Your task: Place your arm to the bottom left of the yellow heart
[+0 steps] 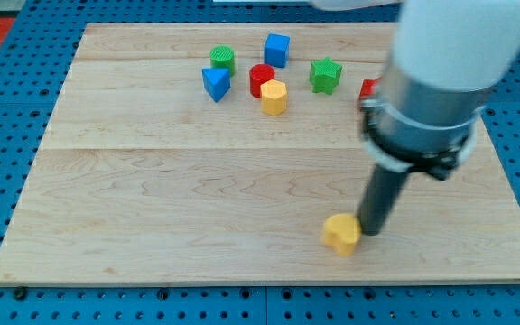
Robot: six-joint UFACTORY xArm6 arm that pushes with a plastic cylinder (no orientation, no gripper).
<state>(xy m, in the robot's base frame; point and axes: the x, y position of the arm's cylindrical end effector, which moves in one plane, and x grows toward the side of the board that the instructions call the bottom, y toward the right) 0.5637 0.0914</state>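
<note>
You've got your tip [369, 234] down on the tabletop [179, 199], low toward the view's right, and the yellow heart [341, 234] sits right against it on the view's left side, touching or as near as makes no difference. So the tip is to the heart's right, level with it, not at its bottom left. No jaws on this rig, just the dark rod, so there's nothing to call apart or together.

Up from the tip, well away toward the view's top, there's the cluster: a green cylinder [223, 60] and blue cube [277, 49] along the back, a blue triangular block [215, 83] below the cylinder, a red cylinder [261, 79] with a yellow hexagon [273, 97] pressed against its lower right, and a green star [326, 75] further right. Almost straight above the tip, a red block [367, 88] peeks out from behind the arm; its shape you can't make out.
</note>
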